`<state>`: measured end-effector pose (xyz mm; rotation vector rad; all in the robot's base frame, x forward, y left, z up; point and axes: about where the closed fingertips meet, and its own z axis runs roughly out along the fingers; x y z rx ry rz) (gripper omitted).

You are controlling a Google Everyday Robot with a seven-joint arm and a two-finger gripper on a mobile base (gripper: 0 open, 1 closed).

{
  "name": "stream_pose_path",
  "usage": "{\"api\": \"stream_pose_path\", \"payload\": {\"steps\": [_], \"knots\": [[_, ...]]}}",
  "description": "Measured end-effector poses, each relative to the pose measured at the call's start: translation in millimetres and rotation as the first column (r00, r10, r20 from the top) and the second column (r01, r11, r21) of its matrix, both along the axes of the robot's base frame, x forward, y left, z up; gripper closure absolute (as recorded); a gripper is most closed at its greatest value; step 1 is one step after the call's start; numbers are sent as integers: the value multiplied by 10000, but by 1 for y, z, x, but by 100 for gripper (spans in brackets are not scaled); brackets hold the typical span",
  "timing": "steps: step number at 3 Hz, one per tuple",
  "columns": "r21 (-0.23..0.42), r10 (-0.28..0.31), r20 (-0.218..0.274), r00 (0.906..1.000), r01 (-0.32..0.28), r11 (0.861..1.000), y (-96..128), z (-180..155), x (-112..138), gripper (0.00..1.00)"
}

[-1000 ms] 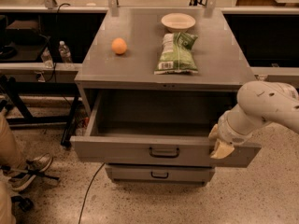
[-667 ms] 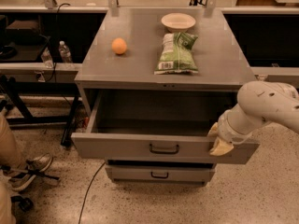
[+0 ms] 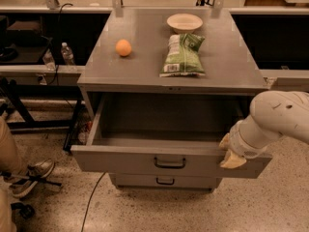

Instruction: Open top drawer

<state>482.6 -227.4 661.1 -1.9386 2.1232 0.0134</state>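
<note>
The top drawer (image 3: pixel 125 163) of the grey cabinet stands pulled far out, and its inside looks empty. Its black wire handle (image 3: pixel 170 163) sits at the centre of the front. My gripper (image 3: pixel 230 153) is at the drawer's front right corner, over the top edge of the front panel, well right of the handle. The white arm (image 3: pixel 275 120) reaches in from the right.
On the cabinet top (image 3: pixel 145 66) lie an orange (image 3: pixel 123 47), a green chip bag (image 3: pixel 183 56) and a white bowl (image 3: pixel 184 21). A lower drawer with a small handle (image 3: pixel 165 181) stays closed. A person's leg and shoe (image 3: pixel 26 173) are at the left, with a cable on the floor.
The drawer has come slightly further out toward the camera, and my gripper has moved with its right front corner.
</note>
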Motion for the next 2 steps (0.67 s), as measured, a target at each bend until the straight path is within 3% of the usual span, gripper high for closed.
{"api": "stream_pose_path", "payload": {"steps": [1,2], "knots": [[-64,-496,25,9988,496,9987,-2,8,-30,75],[-63,-495,26,9988,495,9988,-2,8,-29,50]]}}
